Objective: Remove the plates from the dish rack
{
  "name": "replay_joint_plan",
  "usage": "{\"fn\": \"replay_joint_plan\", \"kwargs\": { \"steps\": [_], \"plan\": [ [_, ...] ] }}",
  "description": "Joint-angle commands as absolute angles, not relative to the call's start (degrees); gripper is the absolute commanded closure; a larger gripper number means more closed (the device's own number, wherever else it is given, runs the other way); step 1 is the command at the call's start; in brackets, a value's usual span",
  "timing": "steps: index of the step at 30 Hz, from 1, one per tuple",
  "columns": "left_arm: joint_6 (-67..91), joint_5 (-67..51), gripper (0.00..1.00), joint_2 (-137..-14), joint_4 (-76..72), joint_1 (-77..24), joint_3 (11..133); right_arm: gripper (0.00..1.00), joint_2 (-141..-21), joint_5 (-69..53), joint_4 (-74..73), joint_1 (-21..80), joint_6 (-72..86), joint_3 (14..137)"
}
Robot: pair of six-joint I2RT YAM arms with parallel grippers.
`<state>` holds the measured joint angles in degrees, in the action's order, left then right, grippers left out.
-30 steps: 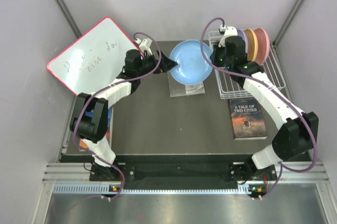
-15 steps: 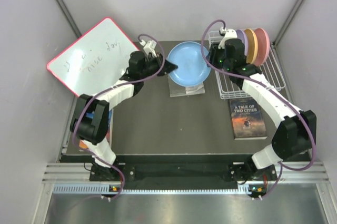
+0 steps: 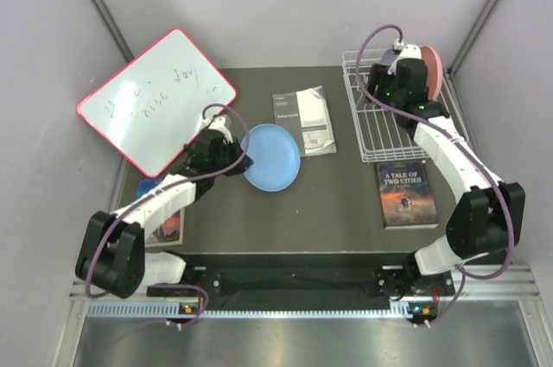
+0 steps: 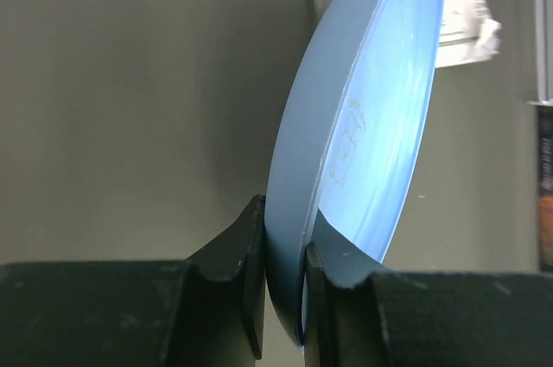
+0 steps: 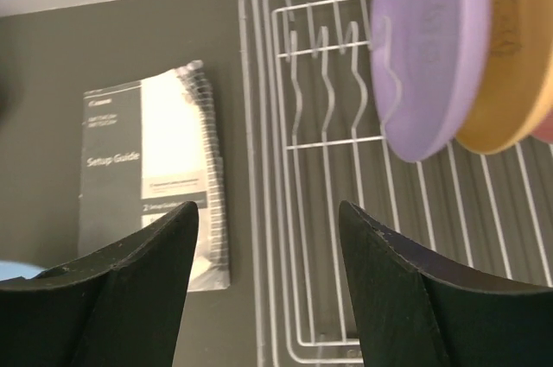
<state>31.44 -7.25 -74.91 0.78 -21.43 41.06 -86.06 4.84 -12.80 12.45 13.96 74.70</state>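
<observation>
Upright in dish rack [image 5: 333, 143]: three plates [image 5: 423, 56]; left gripper [image 4: 283, 250] clenched on blue plate [image 4: 380, 125]; right gripper [image 5: 266, 216] released

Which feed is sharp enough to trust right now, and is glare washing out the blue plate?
Top external: even light, no glare, book title legible. Left wrist: the light blue plate is sharp at its near rim, with only a pale sheen on its inner face; the background is out of focus. Right wrist: dish rack wires and setup guide crisp, lavender plate slightly soft.
</observation>
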Motion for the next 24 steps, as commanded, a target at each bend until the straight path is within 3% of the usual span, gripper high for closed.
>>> {"fn": "replay_joint_plan", "kwargs": {
  "steps": [1, 8, 13, 18, 19, 24],
  "plan": [
    [32.78, 5.06, 1.00, -67.69, 5.26, -21.18, 38.59, 0.34, -87.80, 1.85, -13.18, 9.06, 13.36, 78.39],
    [35.42, 17.65, 1.00, -61.79, 9.75, -20.92, 35.16, 0.33, -92.10, 0.18, -14.41, 6.95, 13.53, 81.65],
    [36.91, 18.02, 0.99, -63.72, 11.33, -20.92, 34.72, 0.33, -95.44, 0.26, -16.07, 6.50, 13.18, 85.15],
    [38.14, 16.70, 0.82, -65.92, 12.39, -20.92, 34.01, 0.31, -98.35, 4.03, -17.84, 6.24, 11.61, 88.85],
    [38.41, 16.70, 0.69, -66.27, 12.91, -20.92, 34.01, 0.30, -99.05, 5.00, -18.19, 6.24, 11.25, 89.90],
    [39.55, 15.56, 0.49, -66.71, 15.29, -20.92, 34.28, 0.30, -101.07, 9.05, -19.51, 5.72, 9.49, 92.81]
  ]
}}
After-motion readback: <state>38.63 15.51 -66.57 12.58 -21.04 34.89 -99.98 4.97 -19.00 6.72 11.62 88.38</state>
